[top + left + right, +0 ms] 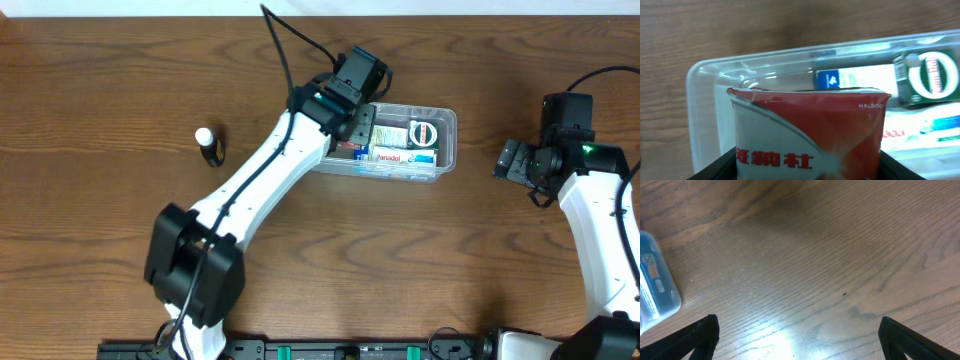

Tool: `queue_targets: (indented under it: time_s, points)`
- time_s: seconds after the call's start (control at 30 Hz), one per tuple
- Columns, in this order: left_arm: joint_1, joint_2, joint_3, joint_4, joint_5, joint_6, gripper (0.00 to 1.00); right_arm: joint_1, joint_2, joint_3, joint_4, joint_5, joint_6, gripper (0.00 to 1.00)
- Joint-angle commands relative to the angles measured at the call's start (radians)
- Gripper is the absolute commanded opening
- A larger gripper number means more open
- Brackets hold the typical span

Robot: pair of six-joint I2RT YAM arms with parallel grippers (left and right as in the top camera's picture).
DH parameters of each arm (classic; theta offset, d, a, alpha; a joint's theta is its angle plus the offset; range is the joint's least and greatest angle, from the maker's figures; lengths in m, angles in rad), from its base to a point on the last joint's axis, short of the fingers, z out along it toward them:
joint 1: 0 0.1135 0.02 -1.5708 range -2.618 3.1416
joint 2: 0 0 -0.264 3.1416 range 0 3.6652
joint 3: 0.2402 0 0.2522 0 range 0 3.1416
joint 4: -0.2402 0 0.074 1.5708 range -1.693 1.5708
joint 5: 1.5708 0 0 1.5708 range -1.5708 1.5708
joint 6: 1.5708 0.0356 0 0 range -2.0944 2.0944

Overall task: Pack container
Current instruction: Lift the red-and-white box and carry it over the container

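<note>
The clear plastic container (446, 132) lies on the wooden table (100, 80), slightly right of centre and toward its far side. The left gripper (358, 122) is at the tub's left end, clamped around a red carton (807, 135). Whether the carton touches the floor cannot be told. A green box (927, 77) and a blue-and-white box (840, 80) lie in the tub. The right gripper (510, 160) hovers over bare wood just right of the container, jaws spread wide and empty. A small white-capped bottle (207, 143) stands well apart to the left.
</note>
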Motion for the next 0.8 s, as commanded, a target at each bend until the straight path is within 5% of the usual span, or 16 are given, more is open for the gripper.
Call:
queue_targets:
  time_s: [0.0, 0.77]
  points:
    - [0.005, 0.032, 0.017, -0.001, -0.024, 0.013, 0.65, -0.006, -0.005, 0.003, -0.001, 0.007, -0.012, 0.99]
    - [0.005, 0.09, 0.011, 0.005, -0.081, -0.033, 0.64, -0.006, -0.005, 0.003, -0.001, 0.007, -0.012, 0.99]
